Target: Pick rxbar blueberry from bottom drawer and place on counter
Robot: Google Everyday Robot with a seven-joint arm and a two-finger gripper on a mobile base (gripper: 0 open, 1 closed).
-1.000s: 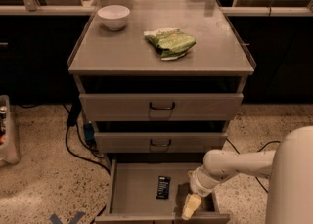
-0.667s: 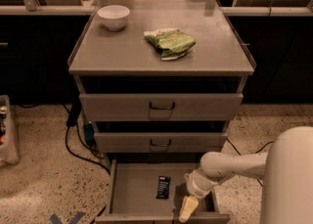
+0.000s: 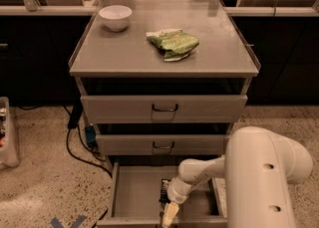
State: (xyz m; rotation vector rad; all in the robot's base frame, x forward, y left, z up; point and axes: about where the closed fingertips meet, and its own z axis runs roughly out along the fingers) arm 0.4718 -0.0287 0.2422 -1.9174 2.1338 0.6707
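Three grey drawers in one cabinet, and only the bottom drawer (image 3: 137, 192) is pulled out toward the near side. The top drawer (image 3: 124, 108) and the middle drawer (image 3: 129, 145) are pushed in, each with a dark handle.

The snack bar (image 3: 164, 190) has a dark wrapper and lies flat on the bottom drawer's floor, near the centre. Its right part is hidden behind the arm's wrist. It is not on the bench (image 3: 214, 48).

The claw (image 3: 169, 214) is pale and points down at the near front edge of the bottom drawer. It sits just on the near side of the snack bar. Whether it touches the bar cannot be told, but the claw is wide open. Nothing is visibly held in it.

The white arm (image 3: 202, 170) reaches in from the right and slants down-left into the drawer. Its bulky upper part fills the near right corner.

On the bench a white bowl (image 3: 115, 17) stands at the far left. A green bag (image 3: 174, 43) lies crumpled near the middle, well apart from the bowl.

On the speckled floor (image 3: 45, 187) a black cable (image 3: 79, 155) runs left of the cabinet.
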